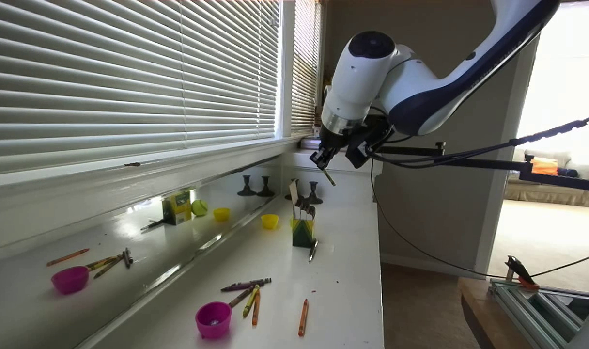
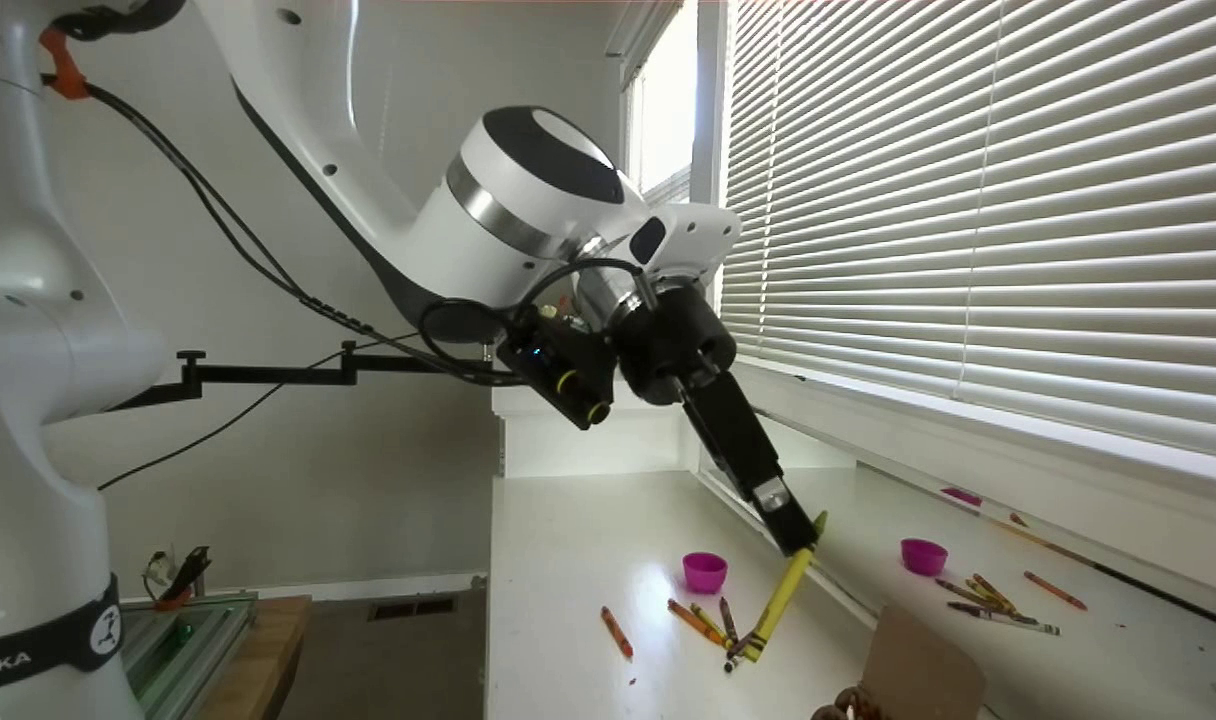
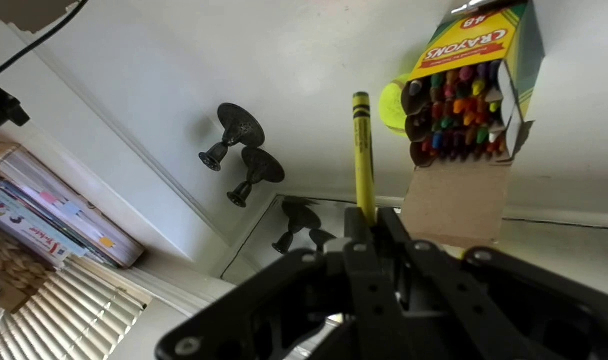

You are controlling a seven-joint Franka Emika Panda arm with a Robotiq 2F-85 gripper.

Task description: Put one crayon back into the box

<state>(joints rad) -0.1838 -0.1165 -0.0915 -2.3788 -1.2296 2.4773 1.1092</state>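
My gripper [image 3: 368,217] is shut on a yellow crayon [image 3: 363,150], which sticks out beyond the fingertips. In both exterior views, the gripper [image 1: 320,163] [image 2: 806,545] holds the crayon [image 1: 329,177] [image 2: 780,605] tilted, in the air above the counter. The crayon box [image 1: 302,234] stands upright on the counter, green and yellow, with its lid flap raised. In the wrist view the box [image 3: 466,45] is open, with many crayon tips inside, right of the held crayon and apart from it. In an exterior view only the box's brown flap [image 2: 918,665] and some crayon tips show at the bottom edge.
A silver pen [image 1: 313,250] lies beside the box. A tennis ball [image 3: 394,106] touches or nearly touches it. A yellow cup [image 1: 270,221], dark candlesticks [image 1: 314,194], a magenta cup [image 1: 213,320], several loose crayons [image 1: 251,301] and an orange crayon [image 1: 303,317] are on the counter. A mirrored backsplash reflects them.
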